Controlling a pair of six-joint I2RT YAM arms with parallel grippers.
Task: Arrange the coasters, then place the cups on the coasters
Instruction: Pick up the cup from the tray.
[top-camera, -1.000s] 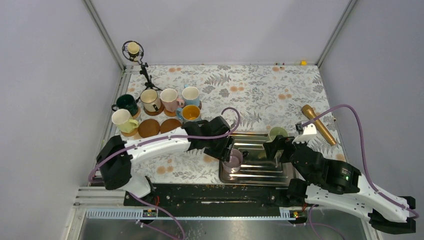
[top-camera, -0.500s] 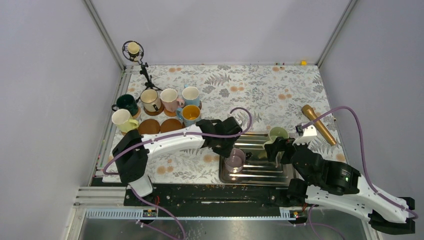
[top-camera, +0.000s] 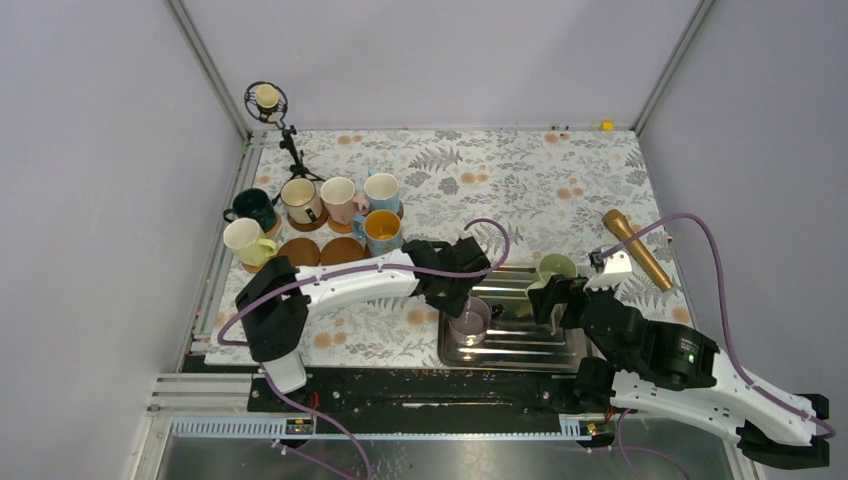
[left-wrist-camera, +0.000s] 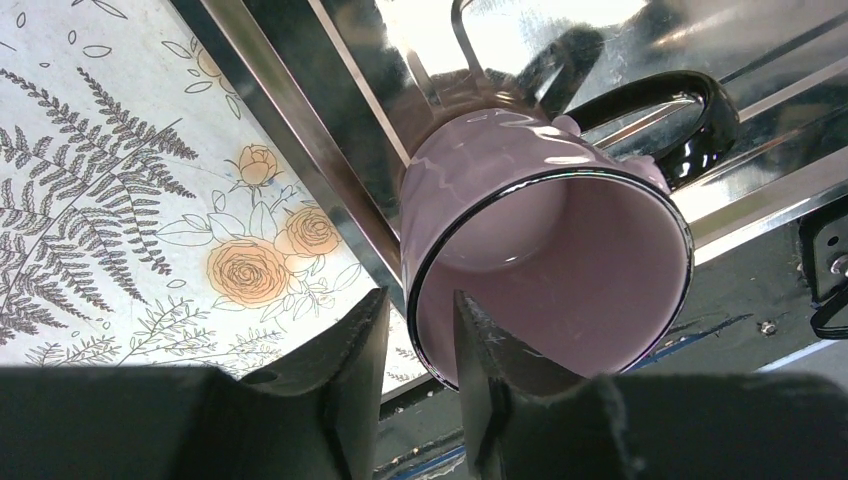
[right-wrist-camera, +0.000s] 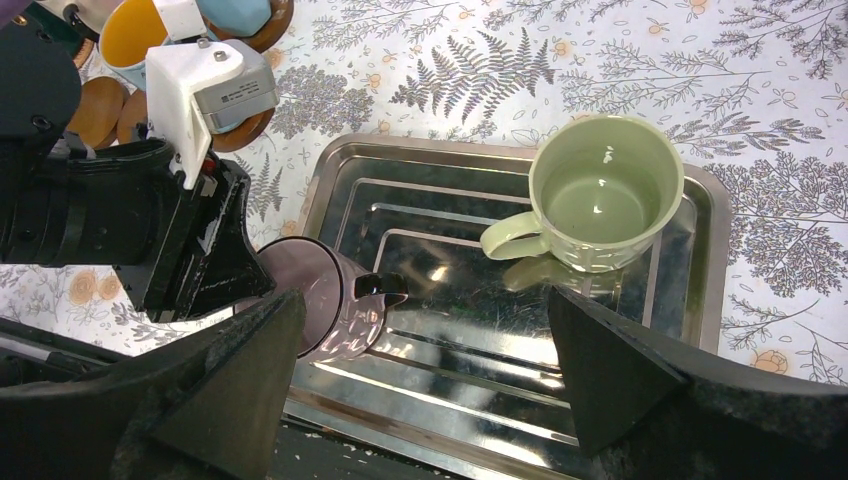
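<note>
Where the top camera looks down, left end effector (top-camera: 460, 303): at the steel tray's left end, closing on the mauve cup's rim.
Top, mauve cup (top-camera: 468, 322): over the tray's near-left corner, close to the left rim.
Top, steel tray (top-camera: 520, 335): at the near edge of the desk (top-camera: 560, 170), just ahead of the arm bases.
Top, pale green cup (top-camera: 555, 267): upright at the tray's far edge, right of centre.
Top, right end effector (top-camera: 556, 305): above the tray's right half, just nearside of the pale green cup.
Top, other cups (top-camera: 300, 200): six grouped at the far left; brown coaster edges show under several.
Top, bare coasters (top-camera: 298, 252): two side by side, just beyond the left arm.
Top, open room: bare floral cloth from the cup group across to the gold microphone (top-camera: 637, 250).
Left wrist, fingers (left-wrist-camera: 350, 350): one outside the mauve wall, one inside, the wall not yet pinched between.
Left wrist, cup attitude: upright, black handle over the tray ribs, tray rim just beside it.
Right wrist, fingers (right-wrist-camera: 610, 360): spread wide, holding nothing.
Right wrist, tray floor: bare ribbed steel between the upright mauve cup and the pale green cup.
</note>
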